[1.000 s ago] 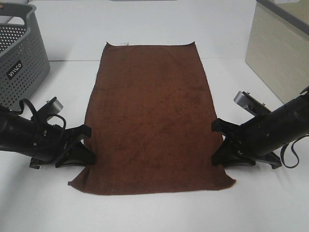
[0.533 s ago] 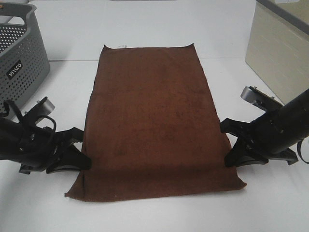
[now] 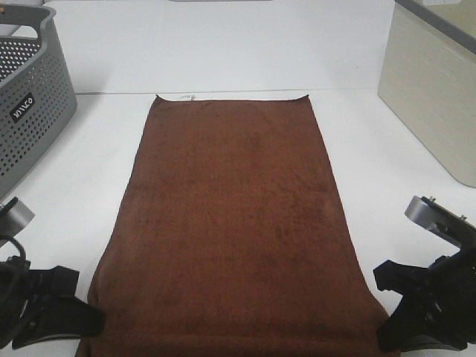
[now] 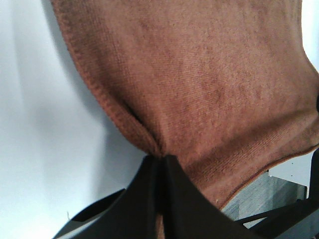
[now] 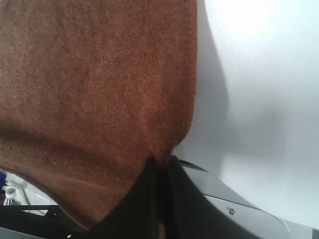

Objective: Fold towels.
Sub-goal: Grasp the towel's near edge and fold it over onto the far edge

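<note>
The dark reddish-brown towel [image 3: 234, 223] lies lengthwise on the white table, its far short edge with a small white tag [image 3: 186, 97] toward the back. Its near end runs off the front edge of the exterior view. My left gripper [image 3: 88, 321] is shut on the towel's left long edge near the front; the left wrist view shows the cloth [image 4: 199, 89] pinched between the closed fingers [image 4: 144, 194]. My right gripper [image 3: 387, 327] is shut on the right long edge near the front; the right wrist view shows the cloth [image 5: 89, 84] pinched in its fingers [image 5: 149, 194].
A grey perforated basket [image 3: 26, 97] stands at the back left. A beige box [image 3: 439, 89] stands at the back right. White table [image 3: 387, 149] surrounds the towel.
Both grippers have moved toward the front edge, dragging the towel with them. The towel's far edge has slid nearer and the cloth is stretched flatter.
</note>
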You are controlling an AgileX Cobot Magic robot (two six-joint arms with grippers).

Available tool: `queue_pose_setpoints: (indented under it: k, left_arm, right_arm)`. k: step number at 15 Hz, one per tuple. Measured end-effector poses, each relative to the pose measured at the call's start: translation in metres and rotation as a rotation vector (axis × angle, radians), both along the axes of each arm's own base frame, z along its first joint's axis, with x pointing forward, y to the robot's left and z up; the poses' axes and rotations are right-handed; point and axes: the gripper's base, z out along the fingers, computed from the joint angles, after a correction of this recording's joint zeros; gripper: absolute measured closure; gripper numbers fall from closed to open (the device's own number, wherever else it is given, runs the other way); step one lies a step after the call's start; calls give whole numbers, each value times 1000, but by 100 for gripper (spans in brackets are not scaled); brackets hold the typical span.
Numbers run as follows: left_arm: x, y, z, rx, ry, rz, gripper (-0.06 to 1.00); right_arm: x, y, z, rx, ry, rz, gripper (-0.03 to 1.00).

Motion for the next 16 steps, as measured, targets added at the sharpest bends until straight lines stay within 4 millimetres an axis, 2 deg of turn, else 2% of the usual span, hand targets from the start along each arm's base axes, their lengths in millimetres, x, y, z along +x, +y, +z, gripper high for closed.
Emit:
queue_pose_setpoints:
  k: [2, 4, 5, 7, 8, 9, 10, 16]
  left_arm:
    - [-7, 1, 0, -7, 29, 29, 94]
    - [-4, 0, 2, -16, 50, 61, 94]
    - [4, -1, 6, -22, 49, 78, 94]
    - [33, -6, 22, -26, 3, 83, 94]
    - [33, -6, 22, -26, 3, 83, 94]
    - [58, -10, 33, -12, -19, 78, 94]
    - [81, -13, 41, -1, -32, 84, 94]
    - [209, -29, 77, 63, -163, 111, 94]
  right_arm:
    - [1, 0, 5, 7, -32, -5, 97]
    - [12, 2, 12, 13, -71, -5, 97]
    - [21, 3, 18, 22, -97, -6, 97]
    - [44, 7, 33, 42, -162, -5, 97]
    - [44, 7, 33, 42, -162, -5, 97]
    - [61, 9, 43, 54, -190, -7, 97]
    - [88, 13, 55, 66, -206, 4, 97]
    - [203, 22, 86, 12, -266, 9, 97]
